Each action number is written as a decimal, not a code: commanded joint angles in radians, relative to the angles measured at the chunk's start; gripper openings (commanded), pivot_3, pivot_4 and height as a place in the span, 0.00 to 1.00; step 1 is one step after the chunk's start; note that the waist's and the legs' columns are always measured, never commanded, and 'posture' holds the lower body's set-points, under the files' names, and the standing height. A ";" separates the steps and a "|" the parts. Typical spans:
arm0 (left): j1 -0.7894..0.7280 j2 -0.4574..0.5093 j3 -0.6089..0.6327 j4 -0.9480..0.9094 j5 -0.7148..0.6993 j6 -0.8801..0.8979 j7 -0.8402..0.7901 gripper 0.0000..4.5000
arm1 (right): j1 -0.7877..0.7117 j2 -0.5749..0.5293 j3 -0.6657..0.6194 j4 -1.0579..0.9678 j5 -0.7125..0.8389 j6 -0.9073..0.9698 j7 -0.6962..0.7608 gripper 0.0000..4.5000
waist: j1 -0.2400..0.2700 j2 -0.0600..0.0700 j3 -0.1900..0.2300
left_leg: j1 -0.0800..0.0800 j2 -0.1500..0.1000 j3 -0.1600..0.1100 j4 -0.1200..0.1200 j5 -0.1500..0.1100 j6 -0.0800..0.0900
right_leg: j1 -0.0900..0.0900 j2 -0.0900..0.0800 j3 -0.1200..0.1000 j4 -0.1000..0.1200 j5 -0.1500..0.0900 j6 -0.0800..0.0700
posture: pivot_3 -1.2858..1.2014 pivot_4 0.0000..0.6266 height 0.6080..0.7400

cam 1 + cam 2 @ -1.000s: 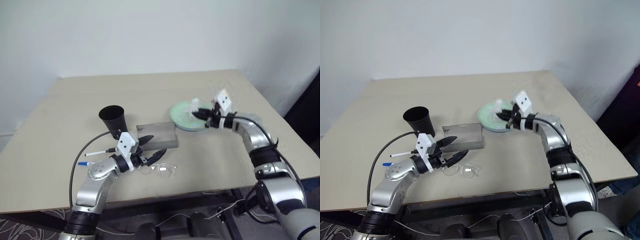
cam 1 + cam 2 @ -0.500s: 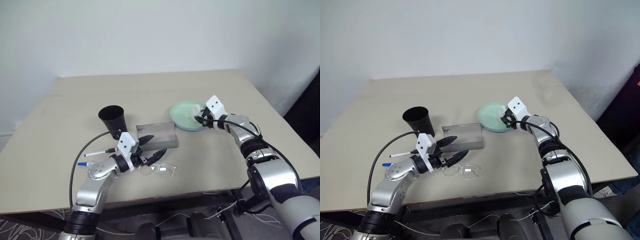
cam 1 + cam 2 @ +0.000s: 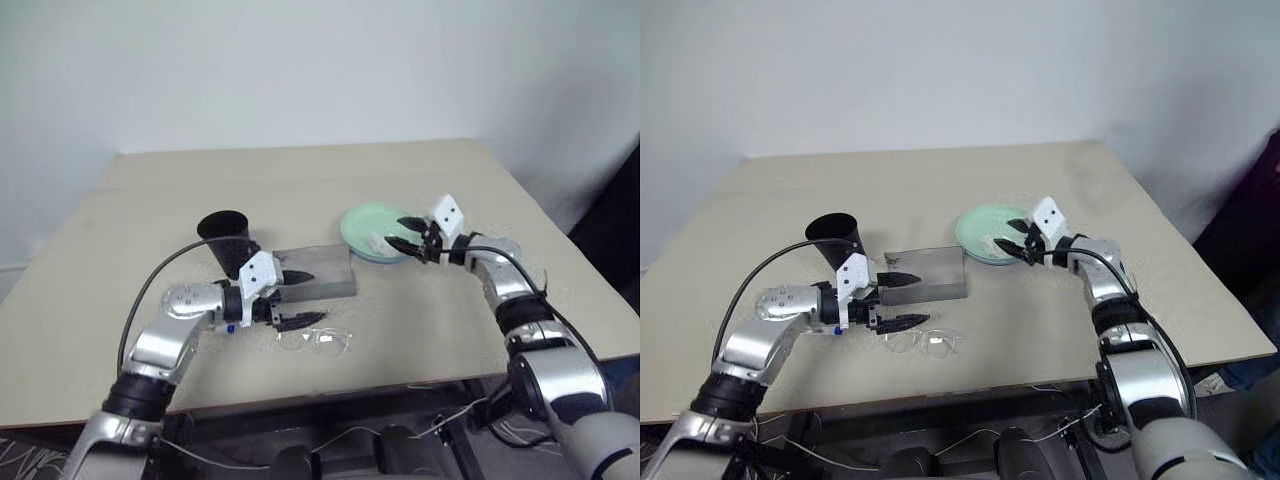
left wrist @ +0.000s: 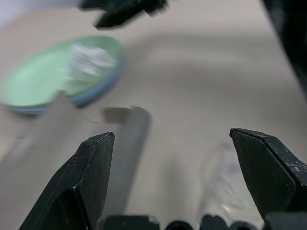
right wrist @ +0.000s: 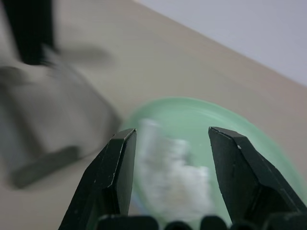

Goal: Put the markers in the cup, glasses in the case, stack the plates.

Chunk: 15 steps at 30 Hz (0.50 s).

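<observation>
Beige tabletop | left gripper (image 3: 896, 298) wide, clear glasses (image 3: 923, 343) just beyond, ready to grab | right gripper (image 3: 1017, 240) parted over white tissue wad (image 5: 175, 175) on stacked mint-green plastic plate (image 3: 980, 226)

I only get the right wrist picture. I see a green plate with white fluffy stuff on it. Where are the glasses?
Observer: The glasses lie on the table near its front edge, just in front of the grey case.
Operator: Is the other hand holding them?
Observer: No. The left gripper is open close beside them, with nothing between its fingers.
Operator: Is anything under my green plate?
Observer: Yes, a blue plate sits under it, with just its edge peeking out.
</observation>
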 commanded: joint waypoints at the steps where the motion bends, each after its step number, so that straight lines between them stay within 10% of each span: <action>1: -0.095 0.027 -0.063 0.050 0.048 -0.046 -0.128 0.91 | 0.063 -0.027 0.002 -0.218 0.090 0.098 0.115 0.57 | 0.001 0.000 0.000 | 0.000 0.000 0.000 0.000 0.000 0.000 | 0.000 0.000 0.000 0.000 0.000 0.000 | 0.52 0.00 0.97; 9: -0.261 -0.007 -0.197 0.262 0.202 -0.205 -0.257 0.91 | 0.218 -0.040 0.027 -0.507 0.151 0.279 0.134 0.57 | 0.007 0.000 0.000 | 0.001 0.000 0.001 0.002 0.000 0.000 | 0.001 0.000 0.000 0.001 -0.001 -0.002 | 0.52 0.00 0.97; 15: -0.306 -0.040 -0.247 0.361 0.284 -0.305 -0.284 0.72 | 0.278 -0.050 0.032 -0.617 0.186 0.350 0.129 0.58 | 0.009 0.000 0.000 | -0.001 0.000 0.001 0.002 0.000 0.000 | 0.000 0.000 0.001 0.000 -0.001 -0.002 | 0.52 0.00 0.97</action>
